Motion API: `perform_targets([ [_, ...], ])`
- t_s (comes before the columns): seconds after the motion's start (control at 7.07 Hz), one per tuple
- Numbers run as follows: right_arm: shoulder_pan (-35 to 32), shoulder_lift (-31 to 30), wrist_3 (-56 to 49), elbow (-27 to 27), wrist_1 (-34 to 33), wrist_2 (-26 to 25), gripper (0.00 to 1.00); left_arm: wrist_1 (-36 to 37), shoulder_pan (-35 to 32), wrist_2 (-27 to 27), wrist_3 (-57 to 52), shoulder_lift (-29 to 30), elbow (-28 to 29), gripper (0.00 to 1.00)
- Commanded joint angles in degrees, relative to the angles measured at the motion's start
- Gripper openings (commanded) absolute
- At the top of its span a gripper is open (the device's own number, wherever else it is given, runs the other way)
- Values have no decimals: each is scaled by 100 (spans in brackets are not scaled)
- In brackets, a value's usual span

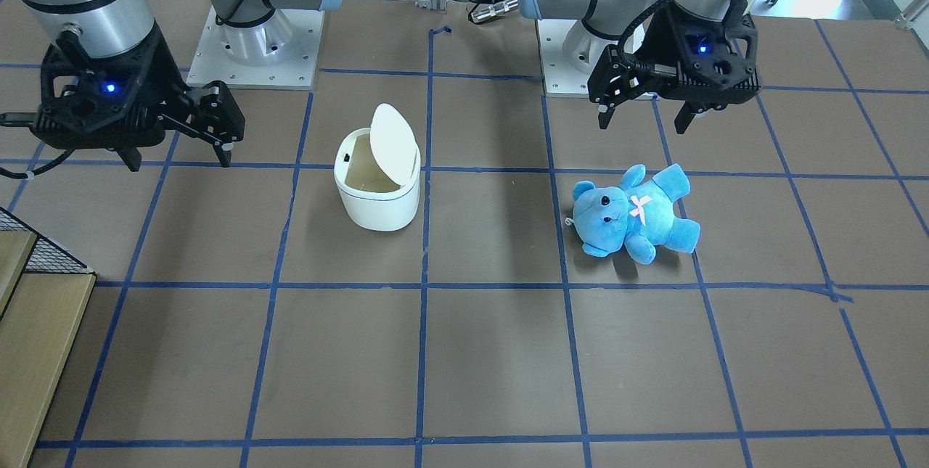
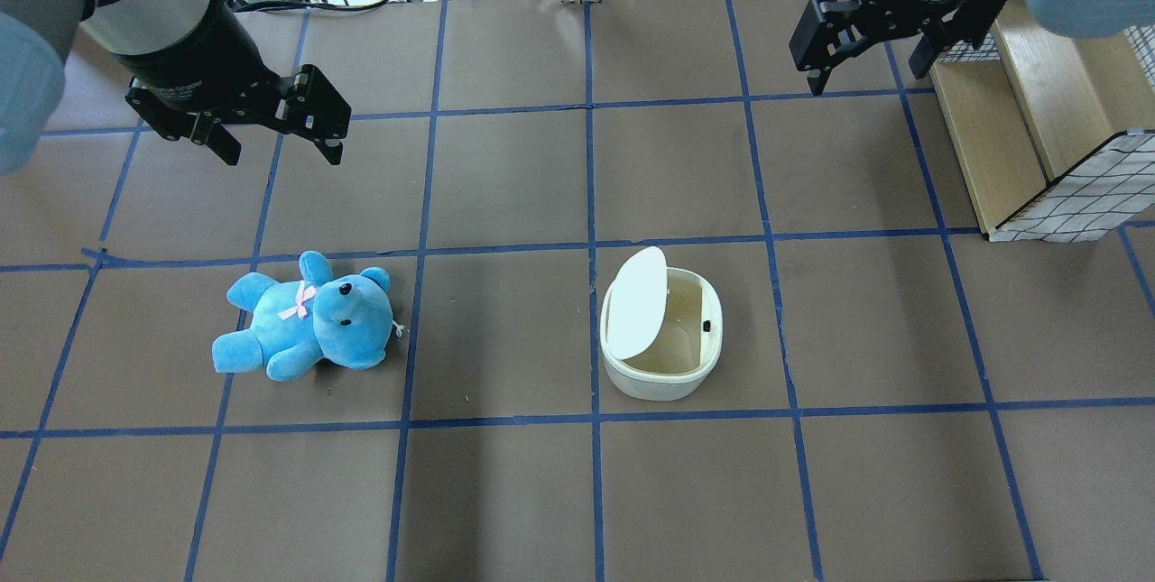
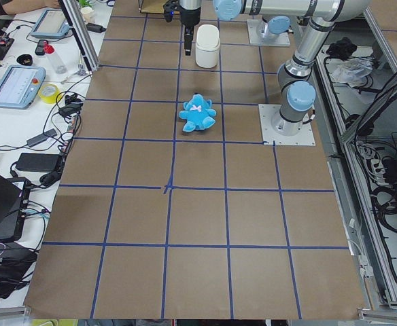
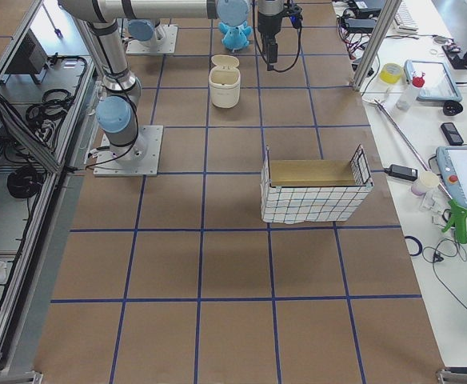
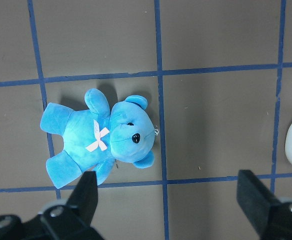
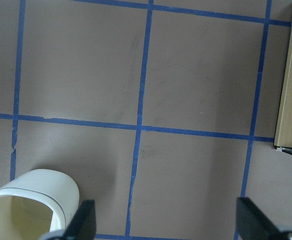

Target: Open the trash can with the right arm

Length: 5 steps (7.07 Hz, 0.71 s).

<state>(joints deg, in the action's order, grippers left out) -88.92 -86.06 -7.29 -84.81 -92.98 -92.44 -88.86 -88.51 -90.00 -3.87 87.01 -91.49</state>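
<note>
Trash can (image 1: pixel 379 196) - small, white, rounded-square plastic bin, standing upright on the brown table near the middle. A thin dark line runs round it just below the rim. Flip lid (image 1: pixel 393 143) is up, tilted on edge over the opening, and the beige inside shows. Right arm (image 1: pixel 83 7) - silver-grey with a black two-finger gripper and a blue light on the housing. Right gripper (image 1: pixel 180 161) hangs above the table, fingers pointing down and spread wide with nothing between them, well apart from the can on its hinge-free side. In the right wrist view only the can's corner (image 6: pixel 43 192) shows at lower left.
</note>
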Motion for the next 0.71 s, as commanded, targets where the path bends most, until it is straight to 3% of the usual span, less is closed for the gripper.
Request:
perform_targets([
  [0.0, 33, -270, 87, -61, 165, -89, 99, 0, 0, 0, 0, 0, 0, 100],
  [0.42, 50, -692, 281, -428, 281, -213, 93, 0, 0, 0, 0, 0, 0, 100],
  [0.57, 42, -684, 290, -553, -311, -160, 94, 0, 0, 0, 0, 0, 0, 100],
])
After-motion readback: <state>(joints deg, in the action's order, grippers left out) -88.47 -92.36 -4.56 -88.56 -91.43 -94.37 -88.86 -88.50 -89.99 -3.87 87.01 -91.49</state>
